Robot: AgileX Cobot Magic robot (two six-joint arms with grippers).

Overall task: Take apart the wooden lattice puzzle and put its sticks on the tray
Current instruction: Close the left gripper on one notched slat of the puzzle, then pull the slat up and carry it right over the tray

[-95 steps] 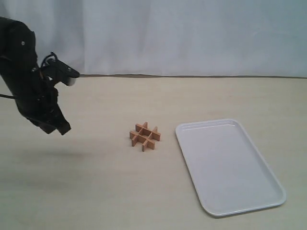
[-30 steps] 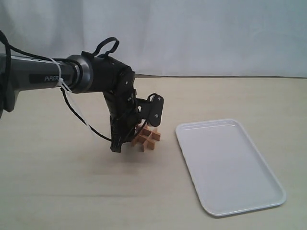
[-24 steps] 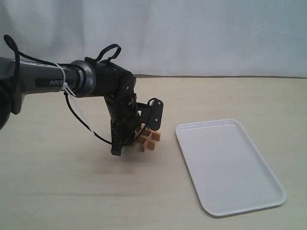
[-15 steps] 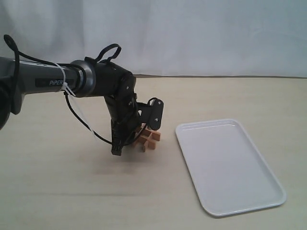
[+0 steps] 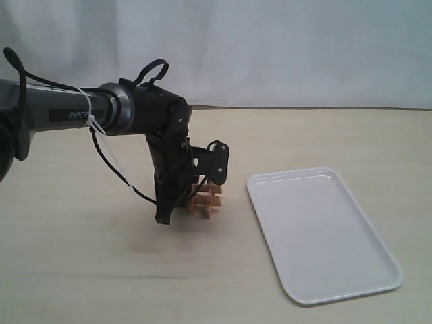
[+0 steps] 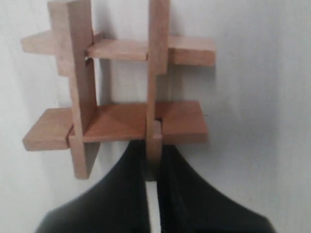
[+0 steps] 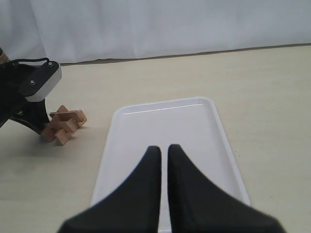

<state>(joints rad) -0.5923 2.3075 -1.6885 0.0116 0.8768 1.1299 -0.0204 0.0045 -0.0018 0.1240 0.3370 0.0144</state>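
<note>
The wooden lattice puzzle (image 5: 206,198) is still in one piece, a reddish-brown hash-shaped grid, and stands tilted on the table left of the tray (image 5: 324,236). My left gripper (image 5: 190,202) reaches down to it from the left. In the left wrist view the left gripper (image 6: 154,158) is shut on the end of one stick (image 6: 156,73) of the puzzle (image 6: 121,121). My right gripper (image 7: 164,148) waits off to the near side of the white tray (image 7: 165,121), shut with nothing between its fingers. It does not show in the exterior view. From the right wrist the puzzle (image 7: 63,124) appears far off.
The left arm (image 5: 128,111) with its cable loops stretches in from the left edge, and its wrist camera block (image 5: 219,164) hangs just above the puzzle. A pale curtain closes off the back of the beige table (image 5: 88,270).
The left arm came in from the far left and down onto the puzzle. In the last second the puzzle tipped up from lying flat and shifted slightly left in the gripper's hold.
</note>
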